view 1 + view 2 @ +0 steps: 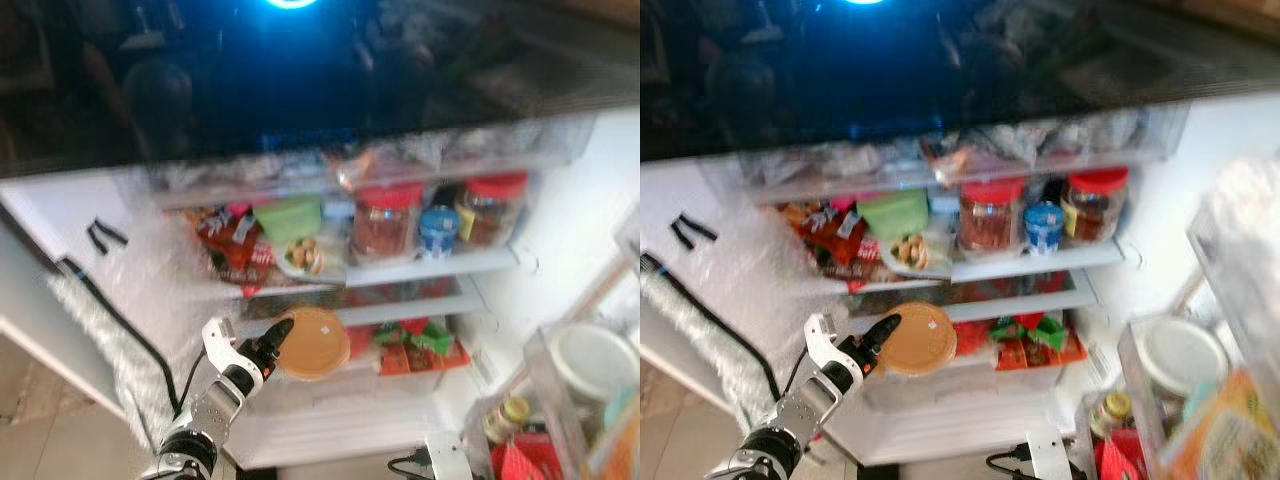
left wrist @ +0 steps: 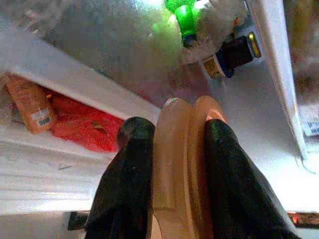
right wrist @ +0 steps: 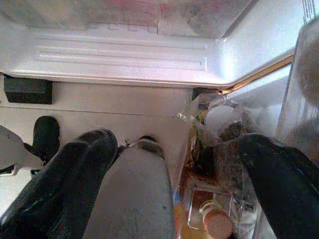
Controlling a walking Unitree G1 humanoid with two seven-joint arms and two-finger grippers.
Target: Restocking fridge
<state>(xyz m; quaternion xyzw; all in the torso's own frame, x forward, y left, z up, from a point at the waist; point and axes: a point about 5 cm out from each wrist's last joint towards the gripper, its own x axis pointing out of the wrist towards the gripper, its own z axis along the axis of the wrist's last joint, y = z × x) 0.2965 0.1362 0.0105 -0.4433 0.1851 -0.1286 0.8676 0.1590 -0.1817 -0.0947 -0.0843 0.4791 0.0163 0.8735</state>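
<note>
At the open fridge (image 1: 560, 230), left gripper (image 1: 272, 340) clamped on tan lidded tub (image 1: 312, 343); labels unreadable.

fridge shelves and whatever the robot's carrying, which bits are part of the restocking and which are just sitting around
In the job:
- left gripper, shut on the tan round container
- lower fridge shelf it is held near

Just sitting there:
- two red-lidded jars
- blue-lidded tub
- green tub
- black cable
- door-bin jars

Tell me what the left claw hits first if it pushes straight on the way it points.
Probably the edge of the shelf above the red packets: the left claw, shut on the tan disc, aims into that level. Depth is unclear in these blurred views.
</note>
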